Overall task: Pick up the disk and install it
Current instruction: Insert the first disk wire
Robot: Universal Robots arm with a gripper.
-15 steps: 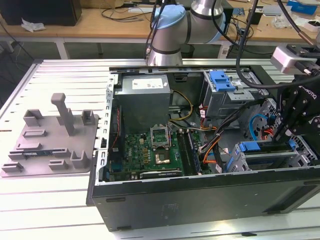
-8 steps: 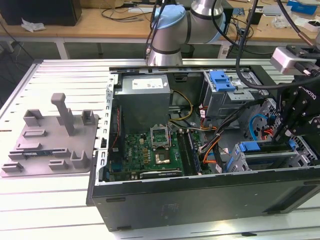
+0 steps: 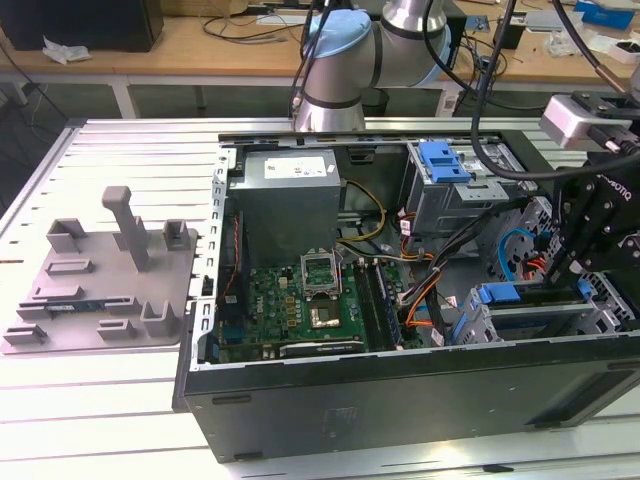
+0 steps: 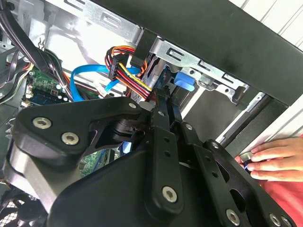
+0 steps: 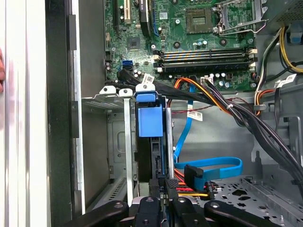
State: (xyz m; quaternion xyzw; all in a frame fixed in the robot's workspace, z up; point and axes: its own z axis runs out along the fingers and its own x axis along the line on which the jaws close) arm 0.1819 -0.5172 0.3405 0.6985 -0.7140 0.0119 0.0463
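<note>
The disk (image 5: 158, 156) stands on edge in the drive cage (image 5: 106, 101) of the open computer case, its blue rail tab (image 5: 149, 118) at the end away from me. In the exterior view the disk (image 3: 530, 298) lies in the cage at the case's near corner on the exterior view's right. My gripper (image 5: 162, 188) is shut on the disk's near end, one finger on each flat side. In the second wrist view the fingers (image 4: 161, 137) converge just short of the blue tab (image 4: 183, 80). Most of the disk's body is hidden by the cage and my fingers.
SATA and power cables (image 5: 208, 168) lie close beside the disk. The motherboard (image 3: 300, 300), power supply (image 3: 285, 200) and an upper bay with a blue bracket (image 3: 445, 160) fill the case. A grey fixture plate (image 3: 110, 290) sits on the exterior view's left. A person's hand (image 4: 274, 158) rests outside the case wall.
</note>
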